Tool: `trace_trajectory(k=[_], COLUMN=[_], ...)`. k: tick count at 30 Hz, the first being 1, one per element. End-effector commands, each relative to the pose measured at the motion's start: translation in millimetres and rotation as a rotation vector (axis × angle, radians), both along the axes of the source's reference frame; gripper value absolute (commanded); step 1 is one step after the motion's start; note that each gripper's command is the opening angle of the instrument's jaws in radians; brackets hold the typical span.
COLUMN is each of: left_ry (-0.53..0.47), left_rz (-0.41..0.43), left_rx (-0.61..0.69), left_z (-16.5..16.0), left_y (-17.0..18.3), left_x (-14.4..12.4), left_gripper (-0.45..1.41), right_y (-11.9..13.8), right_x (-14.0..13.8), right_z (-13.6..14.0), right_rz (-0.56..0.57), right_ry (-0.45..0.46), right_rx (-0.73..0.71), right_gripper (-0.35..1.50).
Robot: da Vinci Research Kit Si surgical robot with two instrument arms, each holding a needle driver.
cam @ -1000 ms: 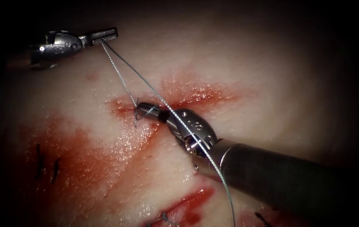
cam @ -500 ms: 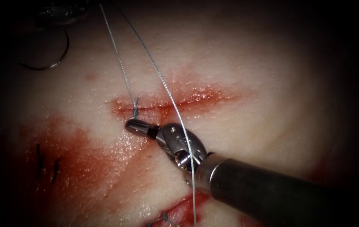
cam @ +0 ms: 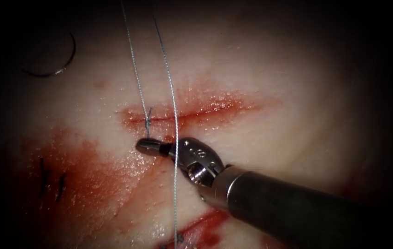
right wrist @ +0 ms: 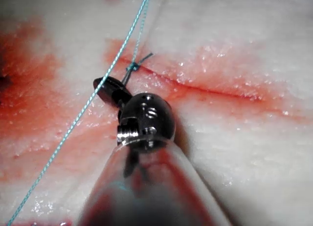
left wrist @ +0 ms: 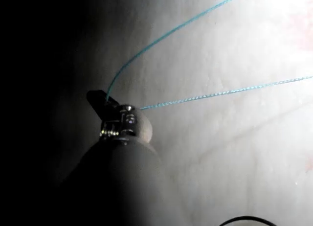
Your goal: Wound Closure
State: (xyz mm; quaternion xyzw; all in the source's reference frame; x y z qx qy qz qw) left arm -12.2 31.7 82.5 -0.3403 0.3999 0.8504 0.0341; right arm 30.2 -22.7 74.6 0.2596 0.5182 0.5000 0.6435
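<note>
Just below the cut (cam: 191, 113), on the tissue (cam: 297, 92), the right tool (cam: 150, 147) lies with its jaws closed together; a short piece of thread runs from the knot (cam: 148, 122) down to their tip, so they seem to hold this short end, although the grip itself is too small to see clearly. In the right wrist view the same tool (right wrist: 110, 88) points at the knot (right wrist: 132, 66), which sits on the cut (right wrist: 205, 84) near its left end.

Two strands of thread (cam: 134, 69) go up from the wound area and leave the endoscope view at its upper edge. One strand starts at the knot. The other one passes in front of the right tool's wrist and continues down to the lower edge, where it crosses a patch of red fluid (cam: 205, 228).

The left tool (left wrist: 98, 99) shows in the left wrist view, its jaws clenched on the thread (left wrist: 161, 37), and both strands run away from it over the pale tissue (left wrist: 220, 152).

The needle (cam: 60, 64) lies free on the tissue, well apart from the cut, up and to the left of it. No tool holds it and it is not in the tissue. More red fluid (cam: 81, 180) is spread below the cut on the left, with dark cut ends of thread (cam: 43, 177) standing in it.
</note>
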Motion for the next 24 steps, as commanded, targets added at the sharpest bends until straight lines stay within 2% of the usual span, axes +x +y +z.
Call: trace_trajectory(k=[1,4,8,14,18,24], left_ry=[0.013,0.036,0.023,0.017,0.031,0.057], left_rz=[-0.007,-0.006,0.006,-0.026,-0.044,-0.051], left_rx=[-0.006,-0.009,-0.033,-0.067,-0.077,-0.093], left_z=[0.2,0.5,0.7,1.1,1.3,1.7], left_y=[1.4,2.0,3.1,4.1,4.9,6.0], left_x=[-0.4,-0.2,-0.1,-0.7,-0.7,-0.7], left_gripper=[-0.45,-0.45,-0.45,-0.45,-0.45,-0.45], right_y=[0.7,0.4,0.3,0.3,-0.9,-2.2], right_x=[1.1,1.1,0.9,0.1,0.2,1.2], right_z=[0.2,0.3,0.2,0.3,0.5,0.1], right_rz=[0.000,-0.022,-0.020,0.024,0.006,-0.019], right_ry=[0.013,0.026,0.018,0.006,0.008,0.009], right_rx=[0.067,0.165,0.189,0.249,0.313,0.329], right_gripper=[-0.35,-0.35,-0.35,-0.35,-0.35,-0.35])
